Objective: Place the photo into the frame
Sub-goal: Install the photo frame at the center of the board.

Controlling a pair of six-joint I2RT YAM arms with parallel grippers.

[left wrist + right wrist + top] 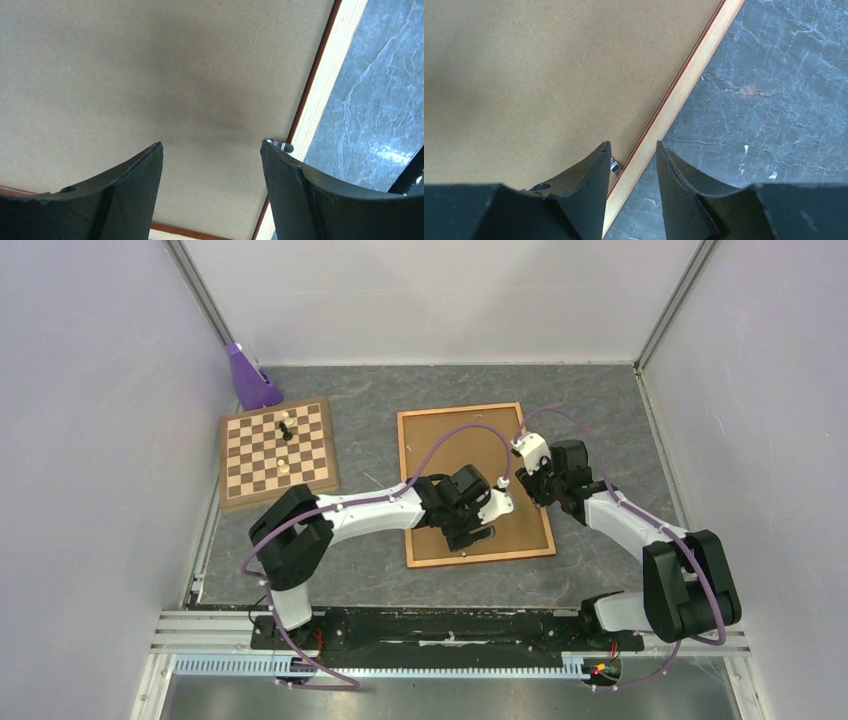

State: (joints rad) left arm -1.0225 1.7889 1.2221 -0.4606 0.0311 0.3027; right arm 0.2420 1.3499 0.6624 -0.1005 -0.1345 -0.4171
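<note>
The frame [404,490] lies flat mid-table, its orange-brown rails around a plain brown backing panel [450,455]. The photo is out of view. My left gripper [478,536] hovers open over the panel's near part; in the left wrist view the gripper [211,146] has only panel [150,75] between its fingers, and a small metal tab [281,145] sits by the right fingertip at the rail [325,85]. My right gripper [528,478] is at the frame's right rail. Its jaws [633,145] stand partly open astride the rail [689,70], a metal tab [615,167] beside the left finger.
A chessboard [278,452] with a few pieces lies at the left. A purple object [250,378] stands in the back left corner. White walls close in the grey marbled table [600,410] on three sides.
</note>
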